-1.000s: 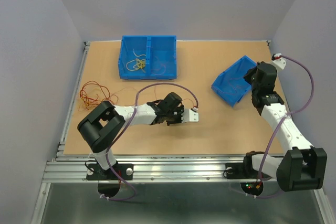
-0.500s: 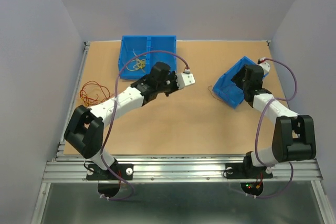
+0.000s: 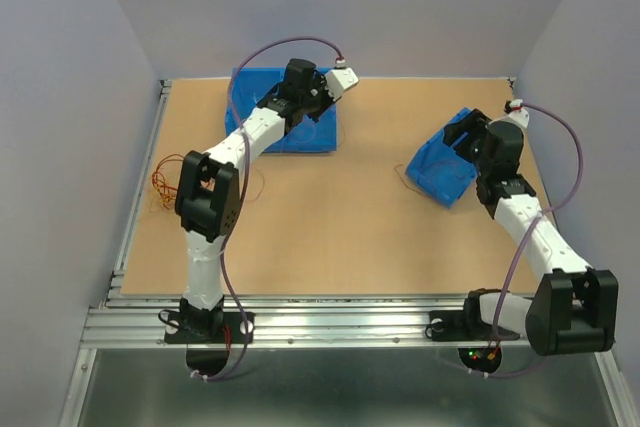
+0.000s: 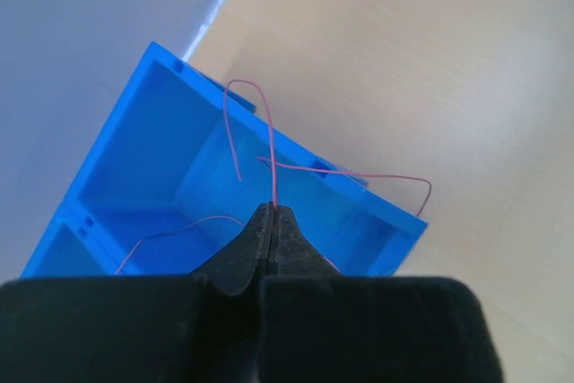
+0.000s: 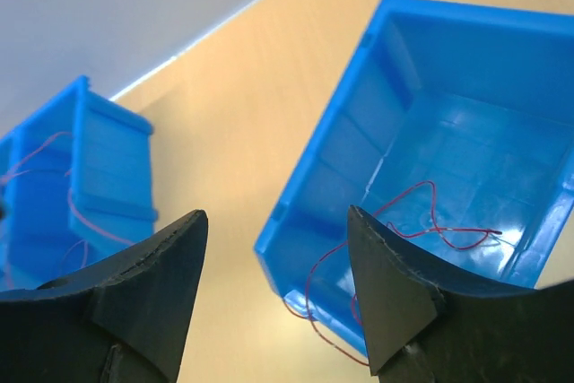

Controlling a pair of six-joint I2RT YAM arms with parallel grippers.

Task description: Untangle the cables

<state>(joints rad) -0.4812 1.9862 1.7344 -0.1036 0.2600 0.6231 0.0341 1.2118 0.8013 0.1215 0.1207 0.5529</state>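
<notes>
My left gripper (image 3: 305,105) reaches over the divided blue bin (image 3: 245,112) at the back left. It is shut on a thin pink cable (image 4: 271,145), which rises from the closed tips (image 4: 272,210) in a loop over the bin's right compartment (image 4: 296,195). More pink strands lie in the bin. My right gripper (image 5: 276,213) stands open beside the tilted blue bin (image 5: 466,123), with nothing between its fingers. A red cable (image 5: 430,221) lies inside that bin and trails over its low edge. A tangle of red and orange cables (image 3: 170,179) lies at the table's left side.
The tilted bin (image 3: 440,162) sits at the right of the table, close to my right arm. The divided bin (image 5: 81,168) shows far left in the right wrist view. An aluminium rail (image 3: 140,187) borders the left edge of the table, with grey walls behind.
My left arm swung from the table's middle to the back-left bin, gripper shut throughout. My right gripper went from shut to open at the tilted bin.
</notes>
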